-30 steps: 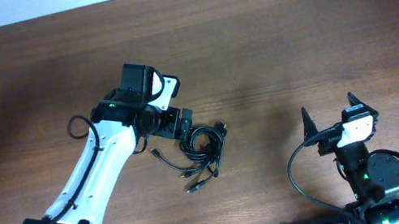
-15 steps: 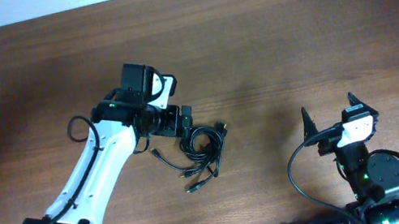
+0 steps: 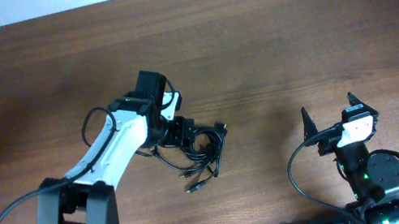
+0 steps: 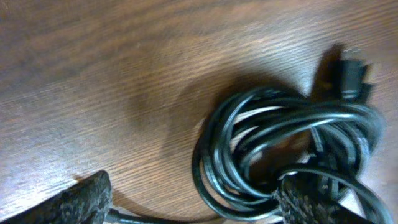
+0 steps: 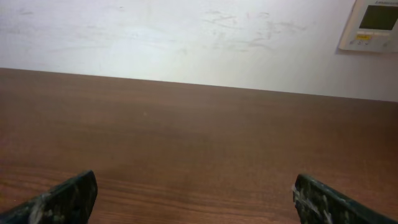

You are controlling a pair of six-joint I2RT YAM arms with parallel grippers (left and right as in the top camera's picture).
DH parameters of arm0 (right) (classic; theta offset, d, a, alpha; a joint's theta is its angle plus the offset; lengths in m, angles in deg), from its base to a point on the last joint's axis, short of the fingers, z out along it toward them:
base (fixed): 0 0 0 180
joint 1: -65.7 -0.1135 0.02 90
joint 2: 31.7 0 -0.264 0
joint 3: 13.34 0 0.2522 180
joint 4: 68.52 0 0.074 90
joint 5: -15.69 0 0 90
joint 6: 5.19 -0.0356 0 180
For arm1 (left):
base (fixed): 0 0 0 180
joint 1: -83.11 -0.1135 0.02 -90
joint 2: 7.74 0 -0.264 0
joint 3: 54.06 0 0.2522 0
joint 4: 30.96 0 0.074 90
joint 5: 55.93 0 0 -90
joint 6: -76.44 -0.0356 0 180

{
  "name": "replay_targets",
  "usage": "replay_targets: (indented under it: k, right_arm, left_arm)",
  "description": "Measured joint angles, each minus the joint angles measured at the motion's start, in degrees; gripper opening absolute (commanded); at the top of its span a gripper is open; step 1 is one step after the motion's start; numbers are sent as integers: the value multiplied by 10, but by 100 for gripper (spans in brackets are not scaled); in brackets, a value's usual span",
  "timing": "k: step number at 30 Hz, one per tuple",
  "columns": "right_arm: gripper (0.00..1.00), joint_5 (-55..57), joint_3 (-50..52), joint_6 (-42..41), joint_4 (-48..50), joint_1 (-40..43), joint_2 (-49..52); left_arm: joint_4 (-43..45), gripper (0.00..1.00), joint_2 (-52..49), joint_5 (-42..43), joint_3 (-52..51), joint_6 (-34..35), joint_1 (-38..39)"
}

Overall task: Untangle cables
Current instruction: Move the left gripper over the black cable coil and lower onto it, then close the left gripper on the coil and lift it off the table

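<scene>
**A:** By the near edge, toward its right corner, the right gripper idles, its fingers spread and empty.

**B:** And the cables?

**A:** Farther in, about midway along that edge. They lie coiled under the left gripper, which is spread too. I'd pinch one outer loop only, then lift slowly.

**B:** Which strand?

**A:** Overhead can't say. The left wrist view separates the loops, with a plug beyond them.

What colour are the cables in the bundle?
Black cables, slightly glossy; left wrist view shows them best.
</scene>
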Motion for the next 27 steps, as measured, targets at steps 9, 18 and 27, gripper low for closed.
replay_targets:
  k: [9, 18, 27]
  right_arm:
    - [99, 0, 0, 0, 0, 0, 0]
    - [99, 0, 0, 0, 0, 0, 0]
    - [99, 0, 0, 0, 0, 0, 0]
  left_arm:
    - [-1, 69, -33, -3, -2, 14, 0]
    - [1, 56, -34, -19, -3, 43, 1]
    - [20, 47, -34, -26, -4, 47, 1]
